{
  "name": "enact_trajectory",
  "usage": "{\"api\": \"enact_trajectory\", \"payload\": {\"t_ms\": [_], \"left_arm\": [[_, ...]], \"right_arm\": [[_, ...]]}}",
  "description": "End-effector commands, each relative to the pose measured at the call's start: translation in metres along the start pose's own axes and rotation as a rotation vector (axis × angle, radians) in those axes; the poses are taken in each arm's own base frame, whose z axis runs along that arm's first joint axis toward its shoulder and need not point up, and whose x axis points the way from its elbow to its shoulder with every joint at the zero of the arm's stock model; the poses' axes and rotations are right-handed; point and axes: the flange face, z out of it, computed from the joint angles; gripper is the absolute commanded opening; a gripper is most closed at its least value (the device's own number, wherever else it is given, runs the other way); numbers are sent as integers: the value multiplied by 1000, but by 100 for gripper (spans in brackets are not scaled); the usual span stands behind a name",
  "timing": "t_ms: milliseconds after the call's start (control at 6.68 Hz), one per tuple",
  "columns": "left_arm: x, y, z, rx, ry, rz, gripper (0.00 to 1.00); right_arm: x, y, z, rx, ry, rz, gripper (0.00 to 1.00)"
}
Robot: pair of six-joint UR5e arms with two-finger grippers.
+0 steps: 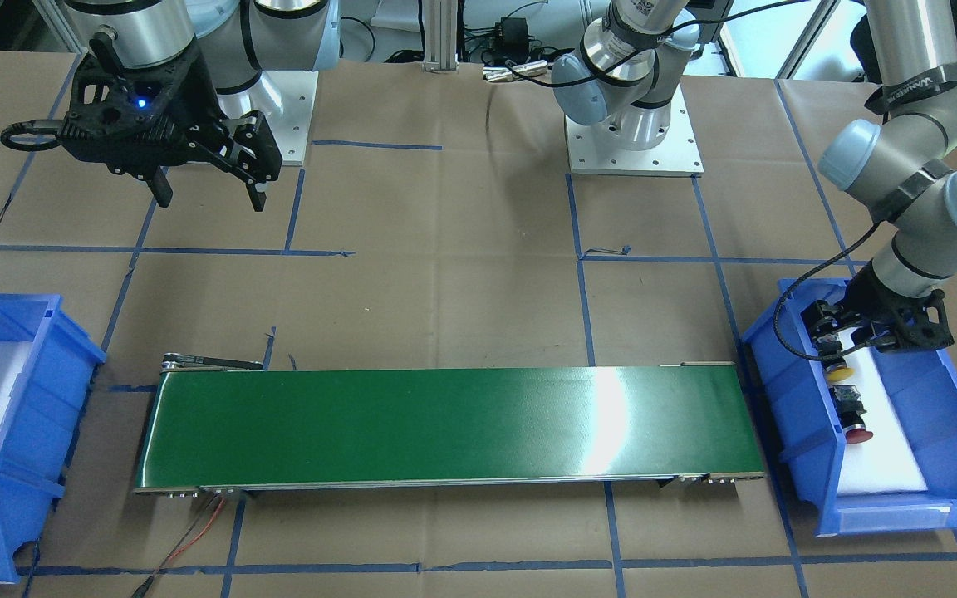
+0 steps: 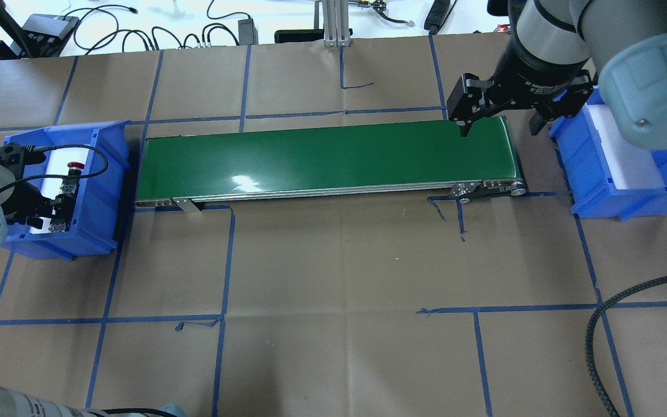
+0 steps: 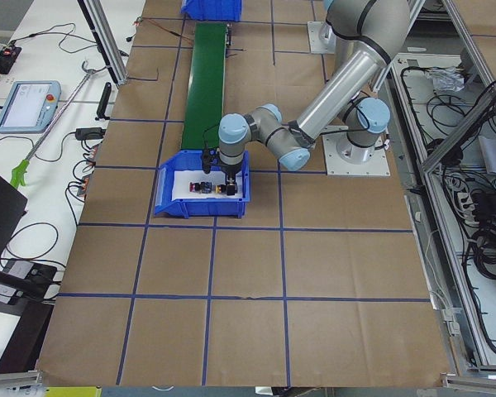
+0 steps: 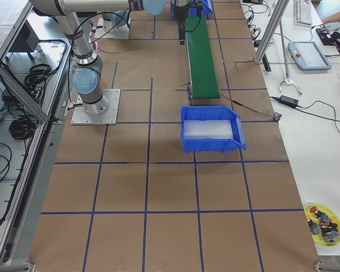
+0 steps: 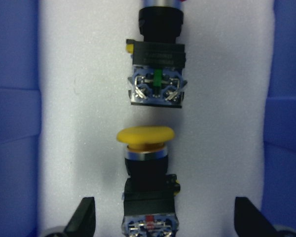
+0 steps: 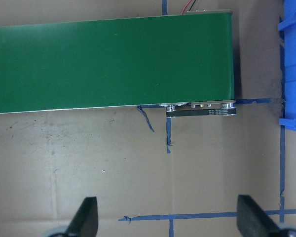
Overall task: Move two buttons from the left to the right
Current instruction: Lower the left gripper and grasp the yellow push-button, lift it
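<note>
Both buttons lie on their sides on the white foam pad (image 5: 64,123) inside the left blue bin (image 1: 802,419), set end to end in one line. The yellow-capped button (image 5: 147,180) has its cap just short of the terminal base of the red-capped button (image 5: 157,74); the two are not touching. The left pincer (image 5: 164,219) is spread wide, one finger (image 5: 84,219) on each side of the yellow-capped button's body, clear of it and holding nothing. The right pincer (image 1: 213,198) hangs open and empty above the table (image 1: 445,274), near the end of the green conveyor belt (image 1: 445,423) beside the right blue bin (image 1: 26,415)
</note>
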Motion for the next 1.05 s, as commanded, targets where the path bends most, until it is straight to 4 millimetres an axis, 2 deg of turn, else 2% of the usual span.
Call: {"api": "enact_trajectory", "payload": {"t_ms": [0,150,299,449,748,898], "left_arm": [[0,1,6,-4,2,-1,100],[-1,0,6,-3,-1,-2,83],[-2,1,5,-3,-5,-8,52],[-2,1,4,-3,-5,-16,32],[-3,-1,-5,5,-15,-16,7],[-5,-5,-16,24,-27,-17,5]], "right_arm": [[0,0,0,0,0,0,100],[0,0,0,0,-2,0,100],[0,0,0,0,-2,0,100],[0,0,0,0,0,0,100],[0,0,0,0,-2,0,100],[0,0,0,0,0,0,100]]}}
